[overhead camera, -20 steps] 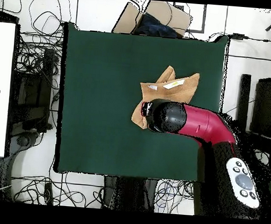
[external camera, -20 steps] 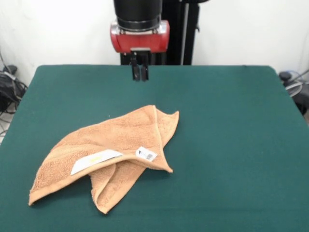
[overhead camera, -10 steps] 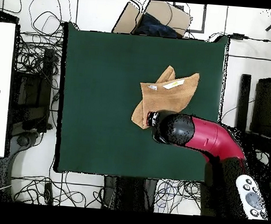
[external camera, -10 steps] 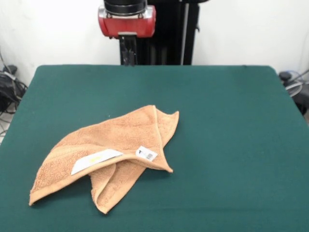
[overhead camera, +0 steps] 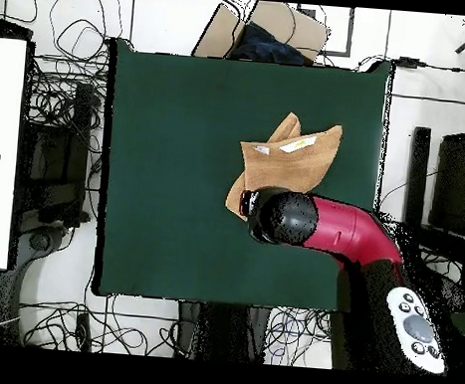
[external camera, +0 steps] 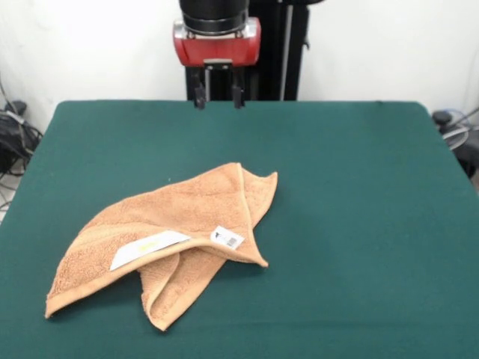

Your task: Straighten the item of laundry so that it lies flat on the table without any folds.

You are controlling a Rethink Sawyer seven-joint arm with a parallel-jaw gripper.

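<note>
Front view: a folded peach towel [external camera: 168,239] lies lower left on the green desk [external camera: 359,224]. The hand [external camera: 218,96] hangs top centre, fingers spread wide, empty.

Overhead view: the red arm [overhead camera: 343,229] overlaps the towel's [overhead camera: 294,155] lower edge, right of centre.

The table [external camera: 359,224] lies bare on every side of the towel [external camera: 172,224], the only thing resting on it. The towel sits crumpled toward 1 side, with folded layers and 2 white tags [external camera: 150,248] on top; its edges can be reached from the open cloth all round. The gripper [external camera: 218,93] hangs above the far edge, fingers apart, with nothing between it and the towel. In the overhead view the arm [overhead camera: 324,225] covers 1 corner of the towel.
</note>
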